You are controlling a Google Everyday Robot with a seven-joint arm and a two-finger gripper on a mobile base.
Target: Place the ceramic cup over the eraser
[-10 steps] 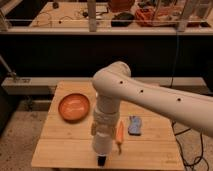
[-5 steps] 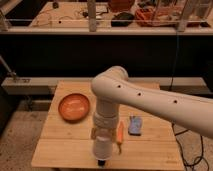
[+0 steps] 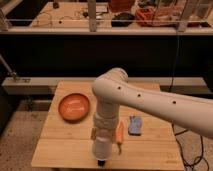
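Note:
The ceramic cup is pale grey-white and hangs mouth-down under my wrist near the table's front edge. My gripper points straight down and is shut on the cup. The eraser, a small black block, shows just below the cup's rim, mostly covered by the cup. I cannot tell whether the cup's rim touches the table.
The wooden table holds a shallow orange bowl at the left. A thin orange stick lies just right of the cup, and a blue-and-white lumpy item lies further right. A dark shelf with clutter stands behind.
The wrist and cup stay over the same spot above the eraser. The arm's elbow has shifted only slightly.

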